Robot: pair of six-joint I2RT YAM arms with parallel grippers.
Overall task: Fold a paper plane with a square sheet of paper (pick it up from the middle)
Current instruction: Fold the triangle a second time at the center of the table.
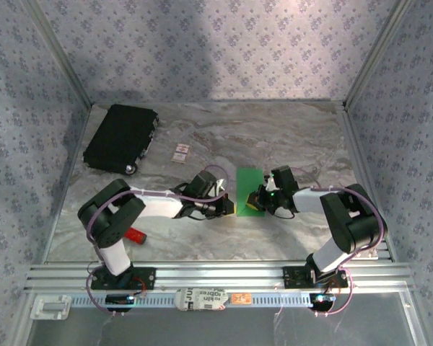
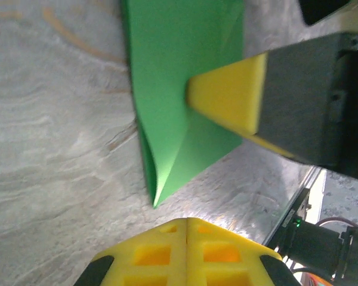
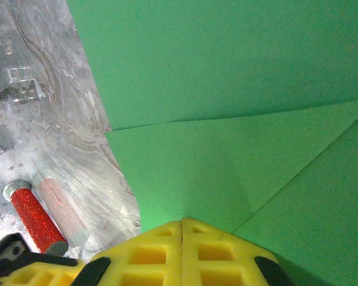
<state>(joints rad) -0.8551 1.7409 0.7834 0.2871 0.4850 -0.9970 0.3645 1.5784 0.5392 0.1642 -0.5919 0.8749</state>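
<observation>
— As you scan from the left, what's there?
— A black case far back, a red tool nearer. Then the left gripper, fingers together, just short of the green paper.
— And the paper?
— Creased, mid-table. The right gripper, jaws together, has its tip on it.

Left end effector and right end effector, both closed, point toward each other.

Left arm and right arm: black joints, white links, purple cables looping alongside, and yellow grid-pocketed fingertips.
</observation>
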